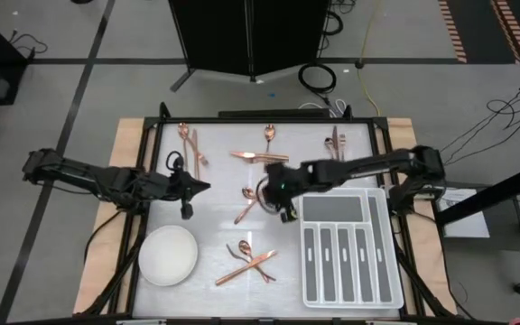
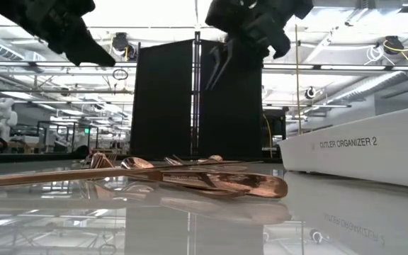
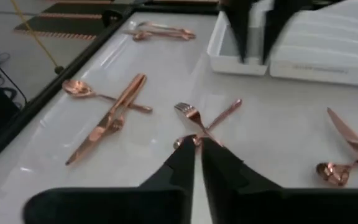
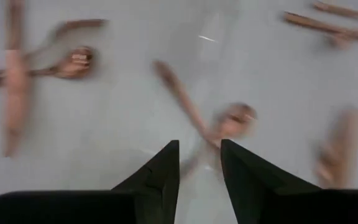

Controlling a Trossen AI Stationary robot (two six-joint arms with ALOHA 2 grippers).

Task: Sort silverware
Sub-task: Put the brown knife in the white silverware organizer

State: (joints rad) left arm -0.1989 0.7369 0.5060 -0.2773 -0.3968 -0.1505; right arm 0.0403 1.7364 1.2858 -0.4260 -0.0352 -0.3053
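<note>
right tool (image 4: 199,163) hangs parted and empty above the silverware (image 1: 251,204); left tool (image 3: 197,155) nearly closed, empty; tray (image 2: 360,152) reads "cutler organizer 2".

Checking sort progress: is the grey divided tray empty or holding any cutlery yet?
Empty. In the high view all compartments of the grey divided plastic tray show bare bottoms; the copper-coloured forks, knives and spoons lie outside it on the white tabletop.

The words "CUTLER ORGANIZER 2" are showing in dark capitals on the white side wall of the divided tray (image 2: 353,152), seen in the low view; the numeral 2 is closing the line; no other writing is reading clearly on the table, the arms or the room behind.
</note>
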